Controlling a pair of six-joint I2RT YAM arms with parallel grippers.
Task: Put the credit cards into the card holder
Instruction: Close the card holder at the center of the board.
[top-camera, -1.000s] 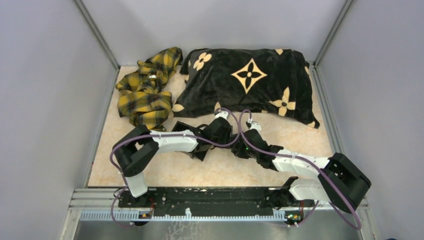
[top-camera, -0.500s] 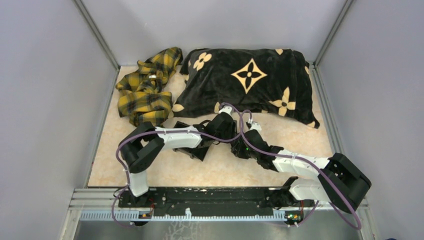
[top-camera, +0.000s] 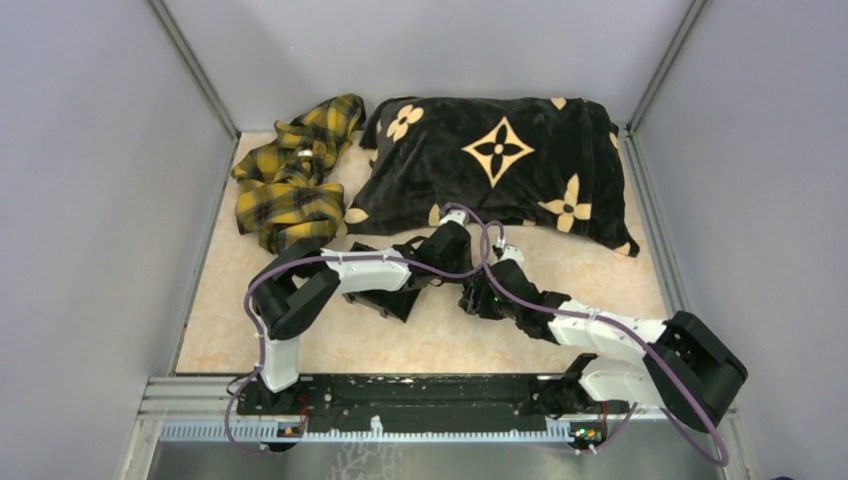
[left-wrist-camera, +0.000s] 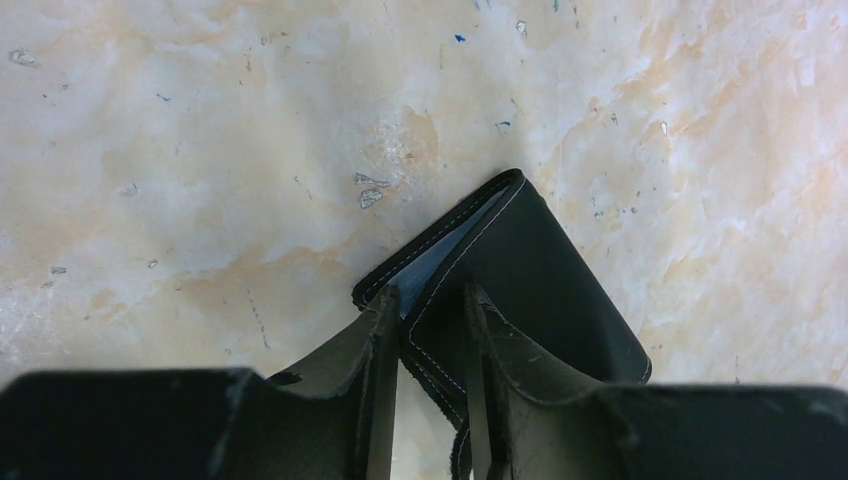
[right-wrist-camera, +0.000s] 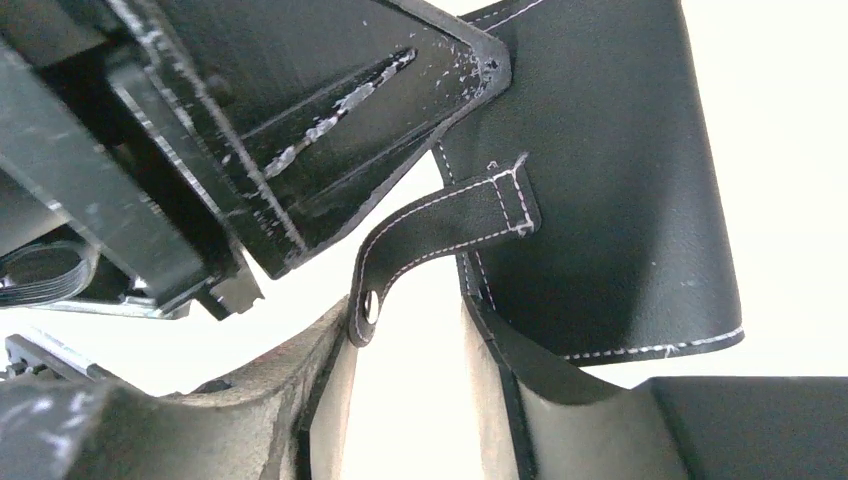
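The black card holder (left-wrist-camera: 540, 270) sits low over the marble table, folded, with a bluish credit card (left-wrist-camera: 440, 262) edge showing between its flaps. My left gripper (left-wrist-camera: 430, 295) is shut on the holder's near corner, with one finger by the card and the other on the top flap. In the right wrist view the holder (right-wrist-camera: 610, 190) hangs beside the left gripper's fingers (right-wrist-camera: 330, 110). Its snap strap (right-wrist-camera: 440, 225) curls down to my right gripper (right-wrist-camera: 408, 320), which is open with nothing between its fingers. From above, both grippers meet mid-table (top-camera: 468, 278).
A black pillow with tan flowers (top-camera: 500, 160) lies along the back wall. A yellow plaid cloth (top-camera: 290, 185) is bunched at the back left. A black tray (top-camera: 392, 308) lies partly under my left arm. The grey side walls (top-camera: 100, 200) are close.
My right gripper has opened and let go of the holder. The left jaws have narrowed onto the holder, and the left arm has shifted slightly to the right.
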